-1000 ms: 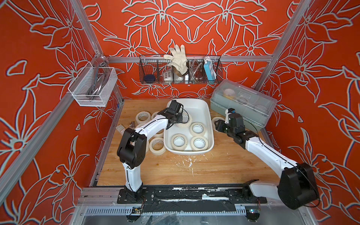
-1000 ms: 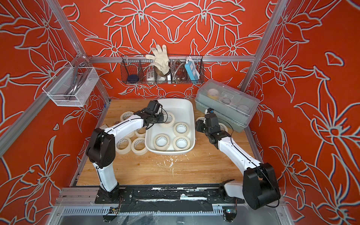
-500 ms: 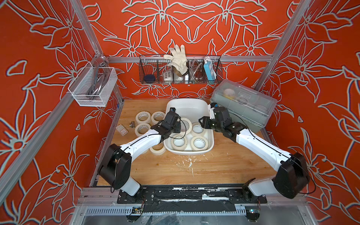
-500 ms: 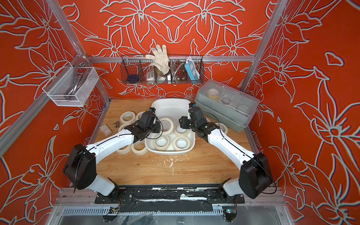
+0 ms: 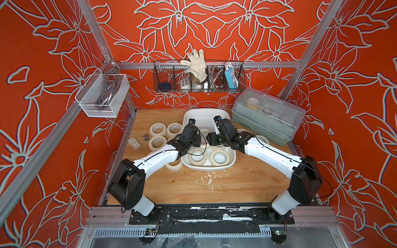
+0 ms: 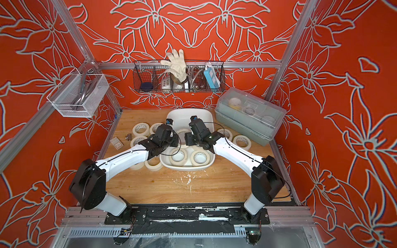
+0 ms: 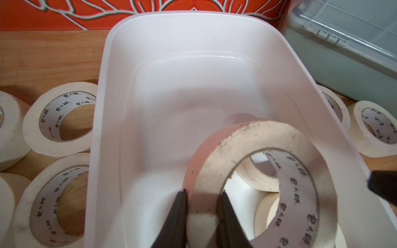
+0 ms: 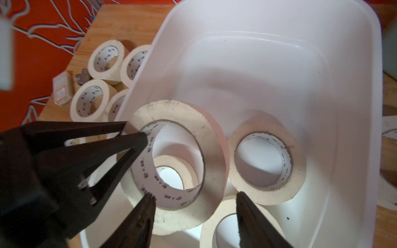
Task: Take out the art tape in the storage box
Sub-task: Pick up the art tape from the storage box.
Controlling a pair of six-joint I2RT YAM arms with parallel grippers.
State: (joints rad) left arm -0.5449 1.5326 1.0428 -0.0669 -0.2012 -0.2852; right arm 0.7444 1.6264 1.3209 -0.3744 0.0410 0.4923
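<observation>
The white storage box stands at the back middle of the table. My left gripper is shut on the wall of one art tape roll, one finger inside the ring and one outside, and holds it tilted above the box floor. My right gripper hangs open just beside that roll, over other rolls lying flat in the box. Two more rolls lie at the box's front end.
Several loose rolls lie on the wood left of the box and others to its right. A grey-green lidded box stands at the back right. A small card packet and a metal fitting lie far left.
My right gripper has swung from the table right of the box to over the box's middle and has opened wider. The left gripper has drawn toward the front of the box, still shut.
</observation>
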